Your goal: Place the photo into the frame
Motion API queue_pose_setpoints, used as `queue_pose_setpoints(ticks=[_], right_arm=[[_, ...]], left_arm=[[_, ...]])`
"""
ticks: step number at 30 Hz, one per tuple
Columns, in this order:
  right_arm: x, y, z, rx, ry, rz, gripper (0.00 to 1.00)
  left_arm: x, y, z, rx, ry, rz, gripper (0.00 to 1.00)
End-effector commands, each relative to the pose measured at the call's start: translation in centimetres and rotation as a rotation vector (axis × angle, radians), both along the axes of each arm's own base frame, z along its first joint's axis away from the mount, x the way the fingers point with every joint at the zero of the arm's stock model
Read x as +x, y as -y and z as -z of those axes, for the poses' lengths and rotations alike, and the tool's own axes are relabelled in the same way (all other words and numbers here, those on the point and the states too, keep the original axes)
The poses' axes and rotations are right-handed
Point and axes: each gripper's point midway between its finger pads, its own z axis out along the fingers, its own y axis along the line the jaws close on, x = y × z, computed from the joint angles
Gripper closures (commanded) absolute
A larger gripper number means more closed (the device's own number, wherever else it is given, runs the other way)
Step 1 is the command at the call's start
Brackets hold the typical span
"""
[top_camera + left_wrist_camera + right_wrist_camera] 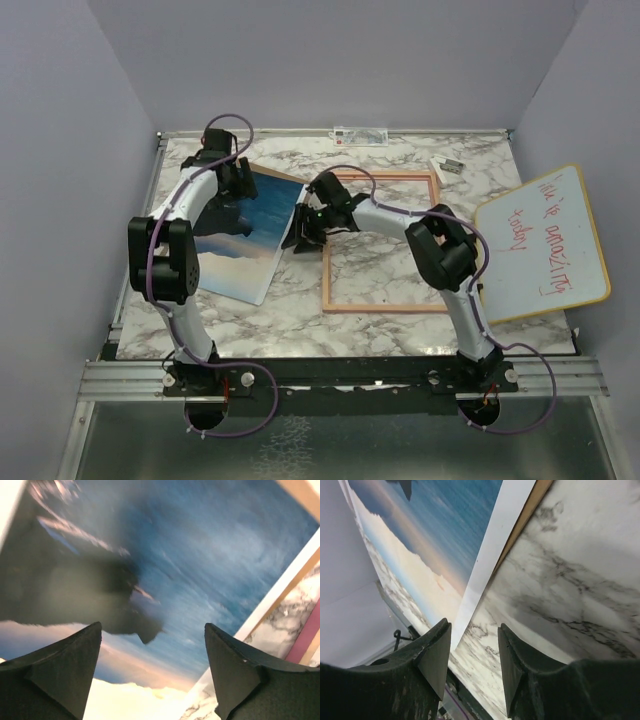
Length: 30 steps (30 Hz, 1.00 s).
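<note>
photo [245,240]: on table [300,322], just left of frame [385,309] | left gripper [150,630]: spread above photo | right gripper [474,630]: spread at photo's right edge

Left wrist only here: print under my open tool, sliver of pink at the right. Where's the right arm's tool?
Observer: The right tool is at the photo's right edge, between it and the frame's left rail.
Operator: Clamped on it?
Observer: No. In the right wrist view its fingers stand apart, with the photo's white border running toward the gap.
Operator: Anything in the frame?
Observer: No. From above, only the marble table shows inside it.
</note>
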Motion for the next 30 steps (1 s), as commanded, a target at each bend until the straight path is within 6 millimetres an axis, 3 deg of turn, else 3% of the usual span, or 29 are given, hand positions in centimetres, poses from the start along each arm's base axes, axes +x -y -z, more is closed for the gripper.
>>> queue_pose_setpoints(ticks=[1, 4, 7, 13, 17, 19, 22, 30], right_arm=[[3.6, 1.5, -2.4, -0.049, 0.109, 0.077, 0.53], [5.4, 2.1, -3.1, -0.065, 0.15, 0.1, 0.53], [6.6, 2.6, -3.4, -0.071, 0.169, 0.116, 0.52], [8.7, 3.1, -4.4, -0.057, 0.213, 0.15, 0.52], [9.7, 3.2, -4.2, -0.053, 0.226, 0.145, 0.53], [10.3, 3.2, -4.2, -0.05, 0.232, 0.139, 0.54], [11.3, 3.3, -3.9, -0.055, 0.25, 0.143, 0.54], [12.4, 1.8, -1.7, -0.019, 0.253, 0.092, 0.54]], left_arm=[[4.0, -3.9, -0.4, 0.083, 0.026, -0.046, 0.14], [7.1, -5.0, -0.9, 0.095, 0.066, -0.059, 0.11], [10.3, -8.0, -0.9, 0.095, 0.102, -0.101, 0.07], [15.4, -10.1, 0.0, 0.087, 0.158, -0.053, 0.05], [17.5, -11.4, 1.4, 0.017, 0.183, -0.037, 0.13], [18.6, -11.0, 2.0, -0.077, 0.205, -0.002, 0.19], [19.5, -10.4, 3.5, -0.174, 0.207, 0.018, 0.29], [18.3, -10.1, 8.0, -0.298, 0.131, 0.006, 0.36]])
